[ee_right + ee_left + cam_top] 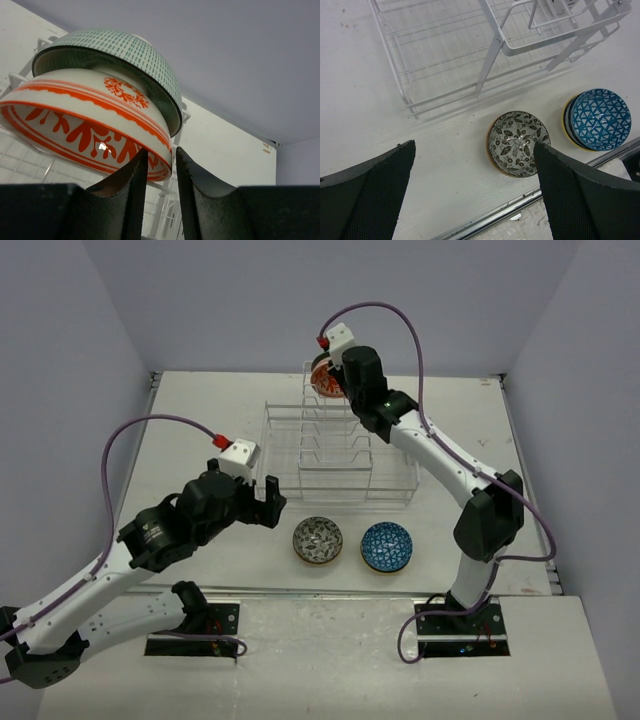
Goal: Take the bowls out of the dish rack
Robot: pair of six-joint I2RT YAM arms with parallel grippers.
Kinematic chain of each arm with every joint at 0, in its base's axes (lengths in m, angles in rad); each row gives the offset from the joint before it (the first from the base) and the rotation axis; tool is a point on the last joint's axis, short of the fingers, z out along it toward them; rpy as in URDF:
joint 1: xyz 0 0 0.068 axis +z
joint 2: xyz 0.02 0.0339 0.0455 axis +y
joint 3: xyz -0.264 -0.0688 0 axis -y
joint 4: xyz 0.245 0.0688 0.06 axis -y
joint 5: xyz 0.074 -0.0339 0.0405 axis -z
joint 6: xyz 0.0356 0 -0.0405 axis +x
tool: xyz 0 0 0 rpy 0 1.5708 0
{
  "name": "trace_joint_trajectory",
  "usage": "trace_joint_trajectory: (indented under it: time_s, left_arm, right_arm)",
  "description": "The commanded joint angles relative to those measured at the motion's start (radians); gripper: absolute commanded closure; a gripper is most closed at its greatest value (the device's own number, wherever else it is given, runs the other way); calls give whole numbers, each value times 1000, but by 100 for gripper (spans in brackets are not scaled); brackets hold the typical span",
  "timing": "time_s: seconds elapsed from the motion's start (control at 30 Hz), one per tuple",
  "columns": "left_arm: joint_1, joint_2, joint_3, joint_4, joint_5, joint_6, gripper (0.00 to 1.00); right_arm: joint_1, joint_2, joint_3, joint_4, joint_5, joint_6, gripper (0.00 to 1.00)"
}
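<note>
The white wire dish rack stands mid-table. At its far end my right gripper is part open around the rim of an orange-red and white bowl. In the right wrist view the fingers straddle that bowl's rim, the gripper not yet pinching it; a green-patterned bowl sits right behind it. A grey-speckled bowl and a blue mosaic bowl rest on the table in front of the rack. My left gripper is open and empty, left of the grey bowl.
In the left wrist view the rack's near corner lies ahead, and the blue bowl sits at the right. A metal strip marks the table's near edge. Grey walls close in the table on three sides.
</note>
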Motion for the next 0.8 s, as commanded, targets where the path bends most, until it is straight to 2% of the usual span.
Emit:
trace_joint_trajectory:
  time_s: [0.0, 0.17, 0.23, 0.5, 0.6, 0.77]
  left_arm:
    - [-2, 9, -19, 27, -9, 33, 0]
    - [-2, 14, -33, 38, -9, 35, 0]
    - [-2, 11, -35, 36, -9, 35, 0]
    - [-2, -15, -44, 19, -28, 36, 0]
    - [-2, -23, -52, 21, -31, 36, 0]
    - [-2, -23, -59, 16, -38, 39, 0]
  right_arm:
    - [7, -104, -33, 53, -7, 47, 70]
    - [7, -123, -59, 72, -28, 49, 80]
    - [7, -106, -59, 75, -30, 41, 82]
    - [4, -34, -13, 56, -34, 46, 73]
    - [6, -18, -1, 58, -41, 53, 74]
    - [4, 3, 13, 69, -22, 56, 97]
